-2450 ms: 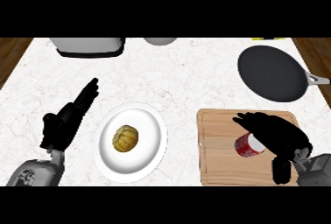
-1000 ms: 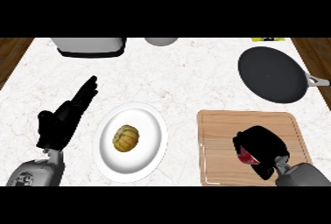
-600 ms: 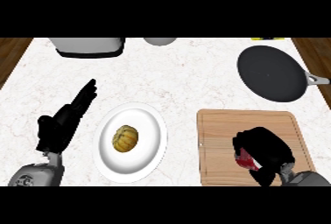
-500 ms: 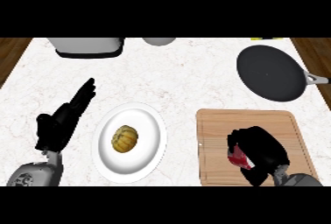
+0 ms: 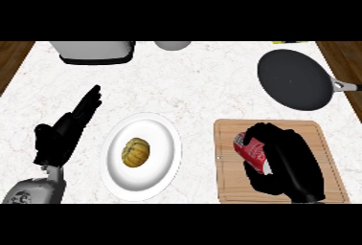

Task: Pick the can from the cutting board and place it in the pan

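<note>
Fingers of my right hand (image 5: 290, 165) curled around red cylindrical can (image 5: 252, 152) over wooden cutting board (image 5: 230, 182); left hand (image 5: 65, 131) stood flat-fingered; round black pan (image 5: 295, 79) sat apart.

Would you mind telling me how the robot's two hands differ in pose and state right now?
The right hand is curled round the red can over the cutting board; the left hand is open, fingers straight, holding nothing, beside the white plate. Both are black.
</note>
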Robot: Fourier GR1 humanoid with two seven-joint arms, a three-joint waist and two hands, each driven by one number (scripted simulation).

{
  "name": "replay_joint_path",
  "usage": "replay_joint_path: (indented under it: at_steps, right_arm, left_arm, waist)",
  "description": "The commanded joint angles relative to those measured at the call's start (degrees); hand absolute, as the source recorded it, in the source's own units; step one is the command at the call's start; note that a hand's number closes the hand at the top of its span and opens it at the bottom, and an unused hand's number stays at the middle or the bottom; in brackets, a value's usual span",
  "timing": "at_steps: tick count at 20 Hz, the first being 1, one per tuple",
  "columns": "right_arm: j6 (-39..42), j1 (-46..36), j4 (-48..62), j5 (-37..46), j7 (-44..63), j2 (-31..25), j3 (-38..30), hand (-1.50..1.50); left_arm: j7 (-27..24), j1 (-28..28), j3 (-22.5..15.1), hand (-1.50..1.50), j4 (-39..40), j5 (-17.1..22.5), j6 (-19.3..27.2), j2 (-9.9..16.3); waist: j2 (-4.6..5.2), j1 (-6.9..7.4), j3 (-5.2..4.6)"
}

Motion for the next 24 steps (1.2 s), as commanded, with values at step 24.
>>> replay_joint_path:
  at_steps: [24]
  right_arm:
    - [-25.43,-23.74,39.91,-13.64,-19.78,-1.6,-30.83,1.5]
  left_arm:
    - [1.81,-4.02,1.0,0.0,2.06,-1.89,-0.67,-2.71]
  waist:
    - [0.52,1.39,0.03]
